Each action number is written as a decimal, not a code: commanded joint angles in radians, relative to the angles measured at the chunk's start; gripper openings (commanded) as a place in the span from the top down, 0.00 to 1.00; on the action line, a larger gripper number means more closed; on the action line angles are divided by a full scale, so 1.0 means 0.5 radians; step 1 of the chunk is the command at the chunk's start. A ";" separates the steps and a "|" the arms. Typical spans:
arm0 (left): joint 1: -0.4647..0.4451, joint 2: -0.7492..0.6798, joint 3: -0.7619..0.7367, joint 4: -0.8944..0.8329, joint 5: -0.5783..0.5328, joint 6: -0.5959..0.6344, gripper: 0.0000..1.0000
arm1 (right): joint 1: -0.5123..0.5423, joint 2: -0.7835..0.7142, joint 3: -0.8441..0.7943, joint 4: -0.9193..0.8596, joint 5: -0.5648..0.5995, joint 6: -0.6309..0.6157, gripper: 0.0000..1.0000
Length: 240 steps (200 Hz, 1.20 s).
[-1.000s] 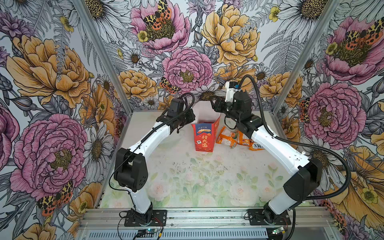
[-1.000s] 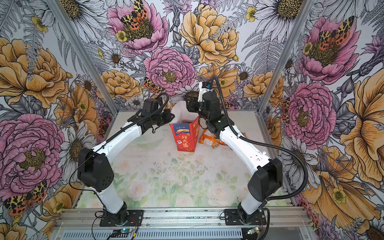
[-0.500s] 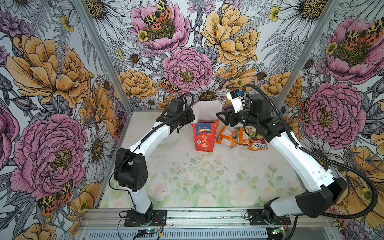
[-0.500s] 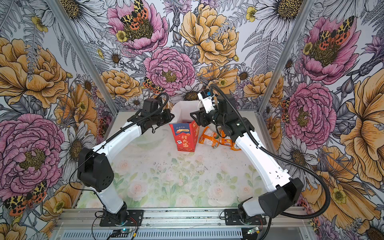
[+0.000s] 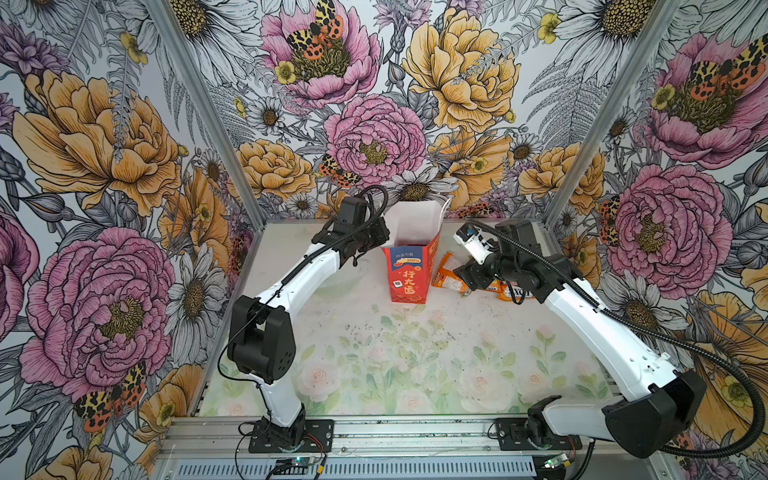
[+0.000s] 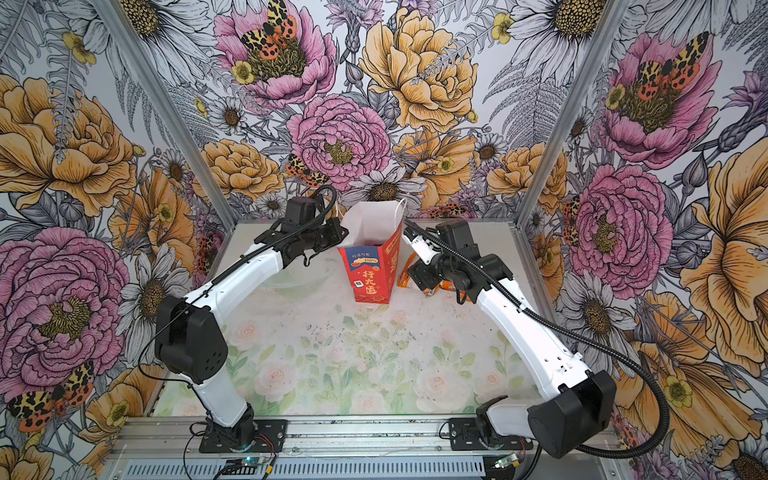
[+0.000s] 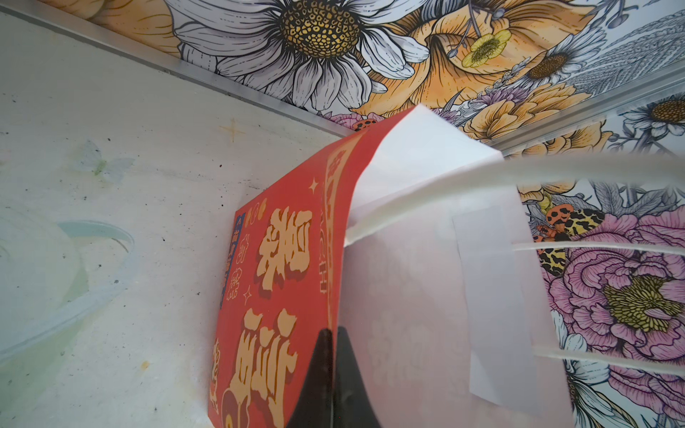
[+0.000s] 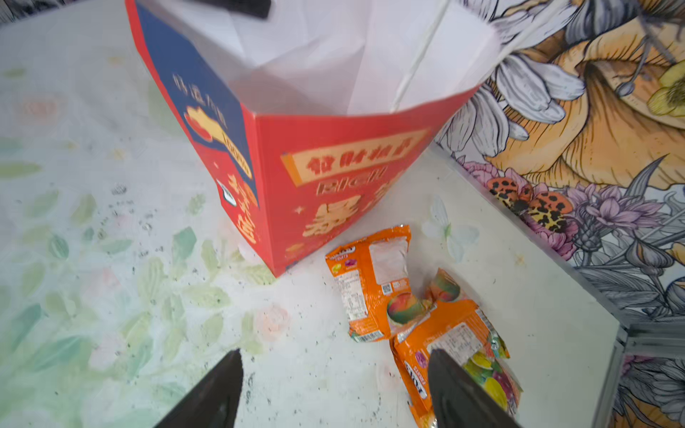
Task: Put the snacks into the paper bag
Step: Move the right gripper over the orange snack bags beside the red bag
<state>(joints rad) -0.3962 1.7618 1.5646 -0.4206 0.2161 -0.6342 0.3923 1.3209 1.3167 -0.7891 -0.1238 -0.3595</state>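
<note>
On the table (image 5: pixel 415 353) the paper bag (image 5: pixel 409 270) stands upright near the back wall, mouth open. Its floor is poorly seen and may already hold a packet. Three orange snacks (image 8: pixel 374 285) lie just beside its base. The left end effector (image 7: pixel 331 335) pinches the bag's wall, and the right end effector (image 8: pixel 335 357) hangs wide and empty above the snacks. The step in hand looks like fetching a packet: lower, then close on one.

Lab cell w/ floral walls (image 5: pixel 104 145)
</note>
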 commanded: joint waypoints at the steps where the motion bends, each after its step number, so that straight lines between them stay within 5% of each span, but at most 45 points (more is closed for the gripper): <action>1: 0.025 -0.035 -0.018 0.005 0.003 -0.018 1.00 | -0.026 0.029 -0.045 -0.075 0.108 -0.316 0.23; 80: 0.028 -0.035 -0.032 0.007 -0.004 -0.020 1.00 | -0.115 0.339 -0.071 -0.162 0.248 -0.611 0.22; 240: 0.028 -0.032 -0.048 0.009 -0.020 -0.038 1.00 | -0.355 1.000 0.462 -0.216 -0.105 -0.985 0.22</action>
<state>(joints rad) -0.3943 1.7618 1.5593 -0.4168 0.2169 -0.6491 0.2348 1.7813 1.4906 -0.8799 -0.1440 -0.8158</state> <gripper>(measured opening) 0.040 0.775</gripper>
